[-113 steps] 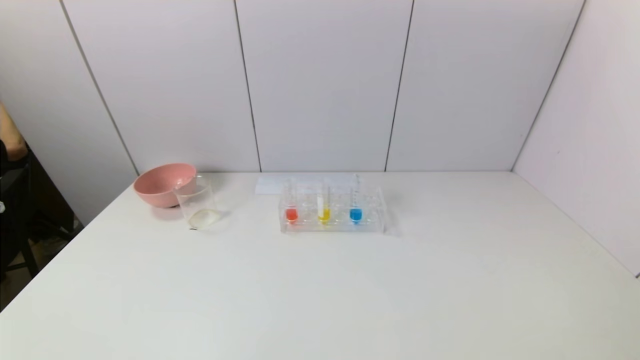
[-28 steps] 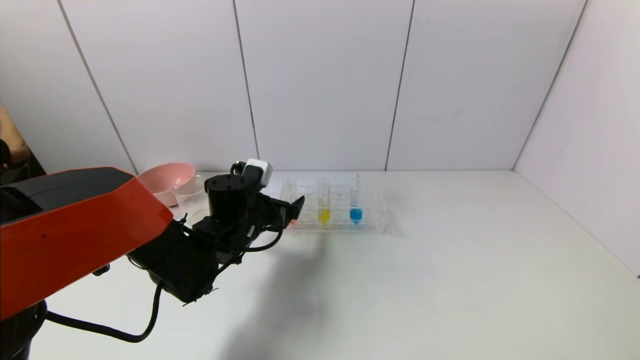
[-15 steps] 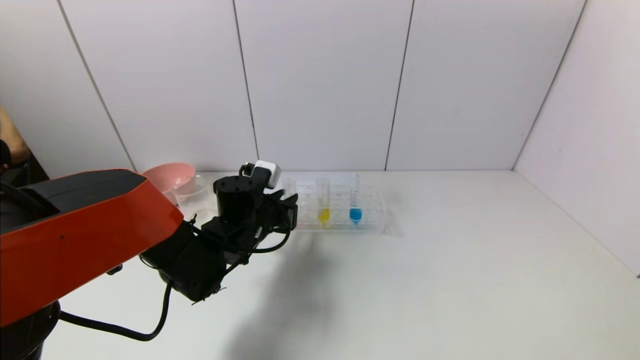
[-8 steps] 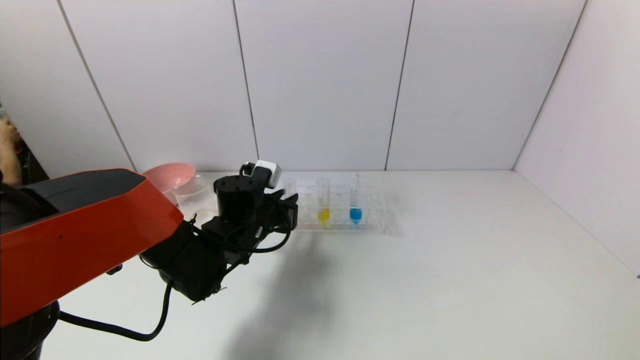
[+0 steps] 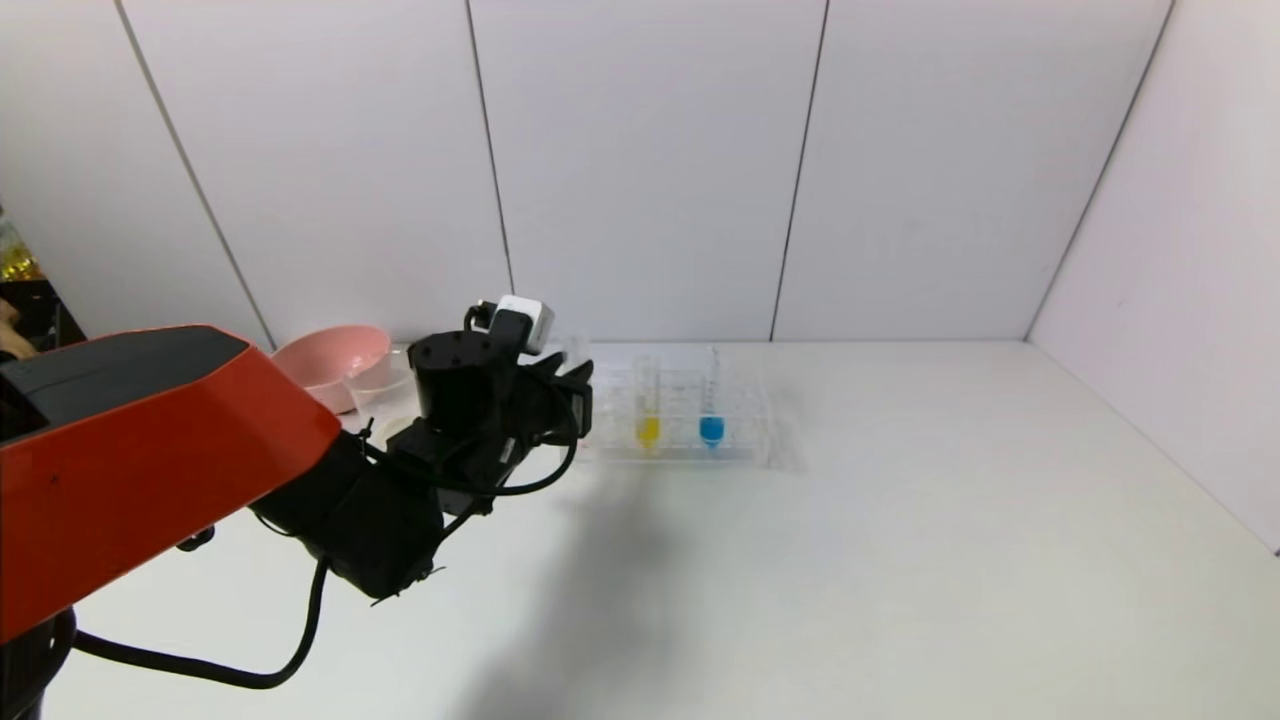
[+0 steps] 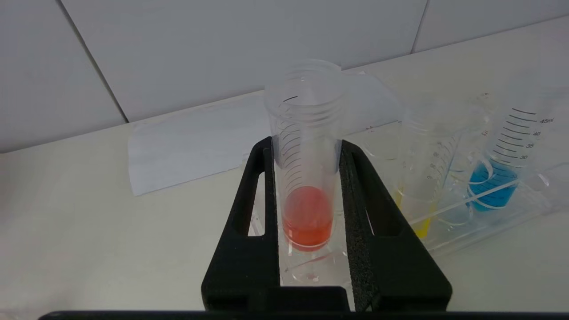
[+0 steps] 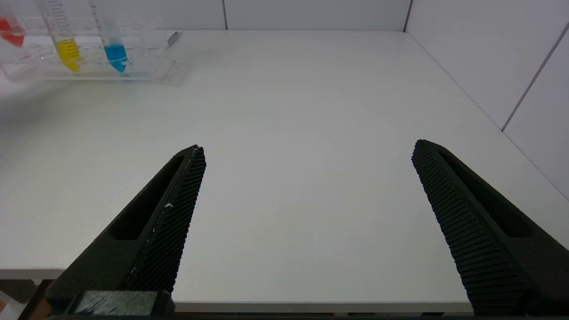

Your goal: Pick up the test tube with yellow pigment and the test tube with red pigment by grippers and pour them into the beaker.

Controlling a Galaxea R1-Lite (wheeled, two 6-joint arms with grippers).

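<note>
i've got the left gripper (image 6: 306, 146) clamped on the test tube with red pigment (image 6: 306, 178), one black finger (image 6: 249, 213) pressed on each side, orange-red liquid sitting low in the tube, upright at the left end of the clear rack (image 5: 745, 420). from my head view the tube hides behind the gripper. next slot along, the test tube with yellow pigment (image 5: 647, 405) stands upright with yellow low down, and beside it the blue tube (image 5: 711, 405), blue at the bottom. the beaker (image 5: 378, 385) sits left of the arm, just in front of the pink bowl (image 5: 325, 362); i can't tell what's in either. right gripper (image 7: 306, 151) hangs near the table's front edge, fingers wide apart, holding nothing. white table (image 5: 900, 550), a sheet of paper (image 6: 186, 151) behind the rack, pale panelled walls (image 5: 650, 150).
</note>
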